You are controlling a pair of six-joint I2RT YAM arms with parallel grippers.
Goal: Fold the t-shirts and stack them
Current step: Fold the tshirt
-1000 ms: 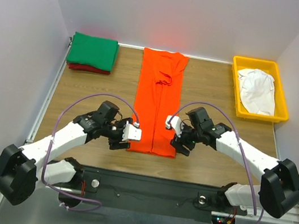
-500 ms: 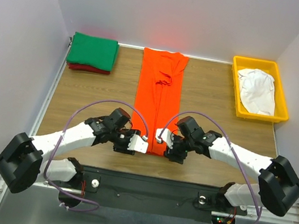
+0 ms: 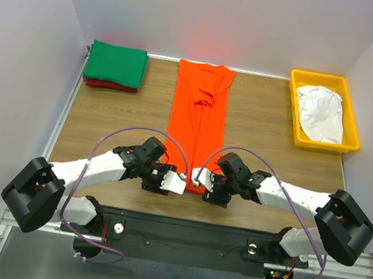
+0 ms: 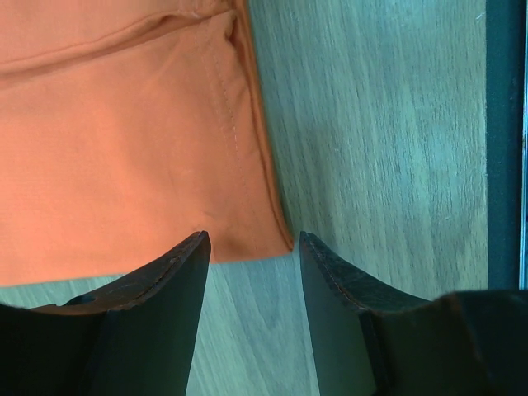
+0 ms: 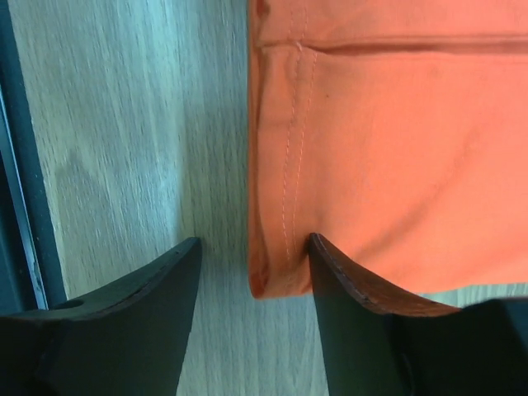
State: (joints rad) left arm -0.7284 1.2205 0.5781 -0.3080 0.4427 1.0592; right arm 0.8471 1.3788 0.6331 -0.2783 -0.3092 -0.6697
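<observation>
The bright orange t-shirt point(image 3: 196, 127) lies folded into a long narrow strip down the middle of the table. Both grippers sit low at its near hem. My left gripper point(image 3: 178, 182) is open; in the left wrist view point(image 4: 252, 247) the hem's corner point(image 4: 276, 235) lies just ahead of the fingertips. My right gripper point(image 3: 201, 181) is open and straddles the other near corner point(image 5: 272, 268), one finger over the cloth. A folded green t-shirt point(image 3: 117, 63) lies on a folded dark red one point(image 3: 112, 85) at the far left. The white t-shirt point(image 3: 320, 112) lies crumpled in the tray.
The yellow plastic tray point(image 3: 329, 79) stands at the far right corner. The black rail point(image 3: 186, 229) with the arm bases runs along the table's near edge, close behind both grippers. Grey walls close in the left, far and right sides.
Both grippers have moved inward and toward the near edge, staying by the strip's near hem corners. They have closed a little. The shirts have not moved.
</observation>
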